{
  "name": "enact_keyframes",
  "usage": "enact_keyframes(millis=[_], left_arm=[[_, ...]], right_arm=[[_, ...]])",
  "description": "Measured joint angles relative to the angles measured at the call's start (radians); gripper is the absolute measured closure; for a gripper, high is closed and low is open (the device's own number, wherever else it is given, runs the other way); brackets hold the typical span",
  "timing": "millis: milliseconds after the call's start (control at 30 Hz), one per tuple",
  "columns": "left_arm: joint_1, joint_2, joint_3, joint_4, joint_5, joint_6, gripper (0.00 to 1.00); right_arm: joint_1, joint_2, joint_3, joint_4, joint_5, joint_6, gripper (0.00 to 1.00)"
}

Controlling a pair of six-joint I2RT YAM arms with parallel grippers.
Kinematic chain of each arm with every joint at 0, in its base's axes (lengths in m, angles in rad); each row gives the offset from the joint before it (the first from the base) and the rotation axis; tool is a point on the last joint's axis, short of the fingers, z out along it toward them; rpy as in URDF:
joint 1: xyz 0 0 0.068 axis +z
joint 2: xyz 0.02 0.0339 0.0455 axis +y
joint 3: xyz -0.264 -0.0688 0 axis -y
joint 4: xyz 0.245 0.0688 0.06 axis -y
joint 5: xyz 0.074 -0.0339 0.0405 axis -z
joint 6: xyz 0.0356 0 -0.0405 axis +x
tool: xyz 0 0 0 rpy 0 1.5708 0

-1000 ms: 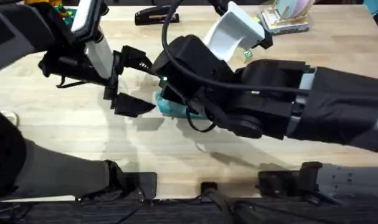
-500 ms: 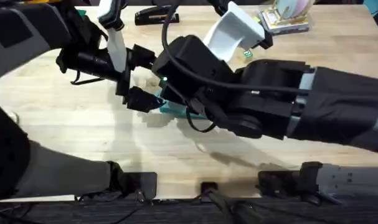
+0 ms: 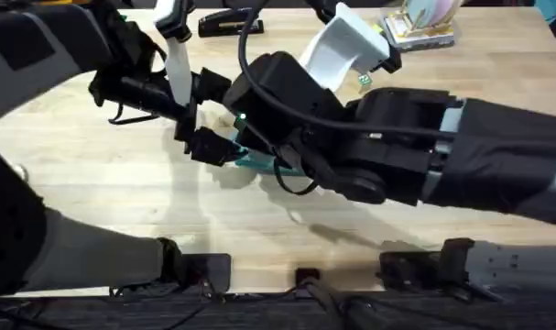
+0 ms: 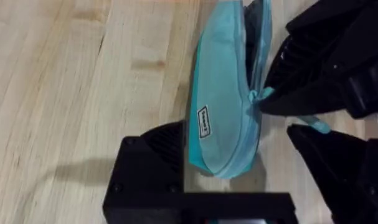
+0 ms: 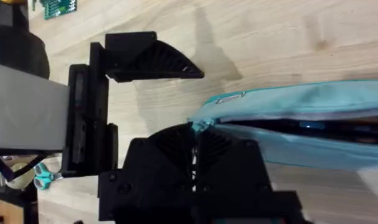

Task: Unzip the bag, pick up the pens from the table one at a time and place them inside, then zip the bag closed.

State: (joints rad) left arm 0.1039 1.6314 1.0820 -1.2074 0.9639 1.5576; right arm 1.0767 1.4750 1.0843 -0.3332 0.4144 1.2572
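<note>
The left pincer point(image 3: 207, 137) has slid a little farther toward the bag point(image 4: 226, 112) than half a second ago, fingers spread to either side of the pouch's end, not clamping it. The right pincer point(image 5: 195, 146) stays pinched shut, apparently on the zipper pull tab point(image 5: 198, 126). The bag is held up off the desk point(image 3: 122, 202), its zipper partly open.
</note>
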Motion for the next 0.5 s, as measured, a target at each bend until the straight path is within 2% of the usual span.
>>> enact_keyframes(millis=[200, 400, 433, 500], left_arm=[[-0.026, 0.0, 0.0, 0.015, -0.019, -0.003, 0.007], [-0.027, 0.0, 0.0, 0.015, -0.041, -0.006, 0.014], [-0.027, 0.0, 0.0, 0.015, -0.044, -0.009, 0.064], [-0.027, 0.0, 0.0, 0.015, -0.046, -0.013, 0.323]], right_arm=[[0.0, 0.0, 0.0, 0.0, 0.0, 0.0, 0.97], [0.0, 0.0, 0.0, 0.0, 0.0, 0.0, 0.971], [0.0, 0.0, 0.0, 0.0, 0.0, 0.0, 0.971], [0.0, 0.0, 0.0, 0.0, 0.0, 0.0, 0.971]])
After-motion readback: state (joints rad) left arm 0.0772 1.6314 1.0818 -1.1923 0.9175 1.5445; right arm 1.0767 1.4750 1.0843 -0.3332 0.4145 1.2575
